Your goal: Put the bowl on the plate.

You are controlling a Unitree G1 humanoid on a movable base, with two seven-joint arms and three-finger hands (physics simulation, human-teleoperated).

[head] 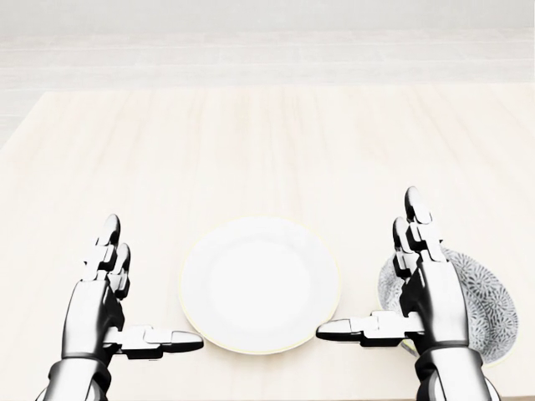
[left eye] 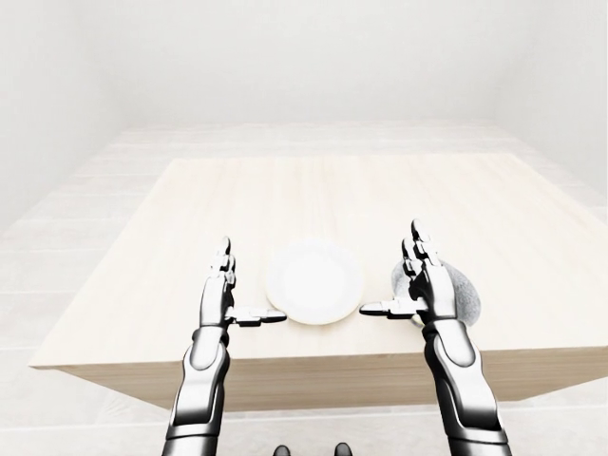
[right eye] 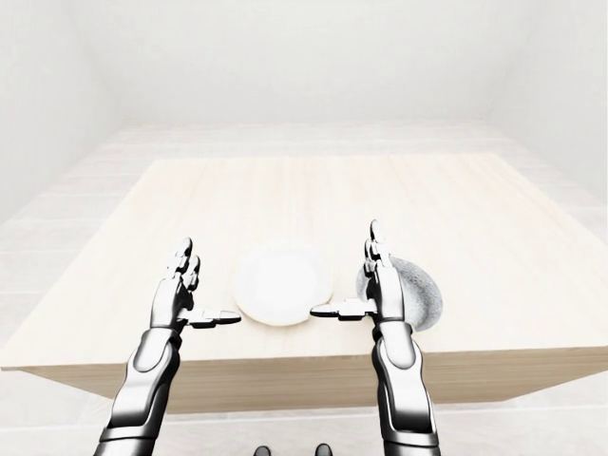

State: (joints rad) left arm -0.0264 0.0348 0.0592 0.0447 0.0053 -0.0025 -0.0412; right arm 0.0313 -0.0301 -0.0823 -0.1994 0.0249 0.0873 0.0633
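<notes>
A plain white plate (head: 259, 284) lies on the wooden table near its bottom edge in the head view. To the plate's right sits a grey patterned bowl (head: 476, 301), partly hidden behind my right hand (head: 393, 276). That hand is open, thumb pointing left toward the plate, fingers upright in front of the bowl's left side. My left hand (head: 138, 292) is open too, left of the plate, holding nothing.
The light wooden table (left eye: 313, 199) stretches wide above the plate in the views. Its near edge (left eye: 313, 366) runs just under my forearms. White floor and walls surround it.
</notes>
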